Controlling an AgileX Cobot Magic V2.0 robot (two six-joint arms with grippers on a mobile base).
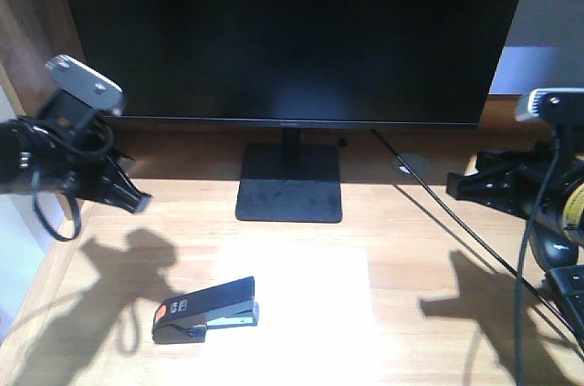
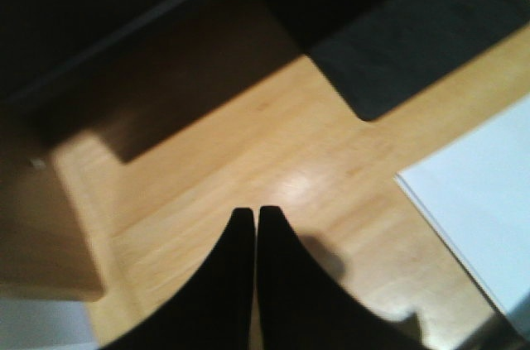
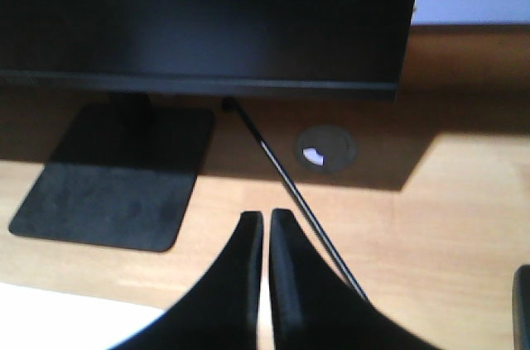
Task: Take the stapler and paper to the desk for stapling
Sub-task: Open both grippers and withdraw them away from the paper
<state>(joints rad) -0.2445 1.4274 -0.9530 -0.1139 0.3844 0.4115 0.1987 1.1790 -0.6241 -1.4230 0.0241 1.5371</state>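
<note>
The black stapler (image 1: 206, 309) with its orange-red patch lies on the desk (image 1: 429, 249), over the left edge of the white paper (image 1: 310, 299). The sheet lies flat in front of the monitor stand. My left gripper (image 1: 139, 202) hovers above the desk's left side, up and left of the stapler, shut with nothing between its fingers. In the left wrist view the left gripper (image 2: 254, 212) has the paper (image 2: 484, 193) off to its right. My right gripper (image 1: 453, 187) hangs at the right, shut and empty. The right wrist view shows the right gripper (image 3: 266, 216) with the paper (image 3: 66, 317) at lower left.
A large black monitor (image 1: 292, 30) on a black stand (image 1: 290, 183) fills the back. A black cable (image 1: 456, 222) runs diagonally across the desk's right side past a round cable hole (image 1: 412, 164). A dark keyboard corner (image 1: 566, 290) sits at far right. The desk's left edge (image 1: 36, 286) is close.
</note>
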